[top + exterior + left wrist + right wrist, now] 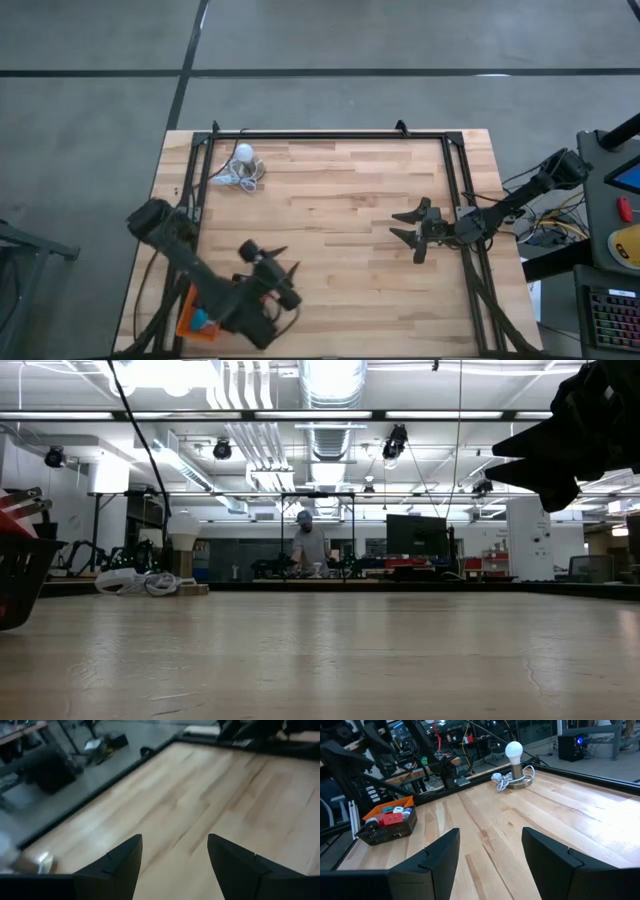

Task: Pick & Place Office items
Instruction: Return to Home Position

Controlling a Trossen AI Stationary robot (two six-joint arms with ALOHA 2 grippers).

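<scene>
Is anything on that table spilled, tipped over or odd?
Nothing stands out. The small pieces lie inside the baskets, none seen loose on the table; the bulb stands upright. The left claw by the baskets and right claw near the table's right edge are open, empty.

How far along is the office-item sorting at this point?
Looks essentially finished: the small items sit in the orange and black baskets, and none shows loose on the table. Nothing is in hand; the left claw and right claw are open and empty. Only the return to rest seems left.
</scene>
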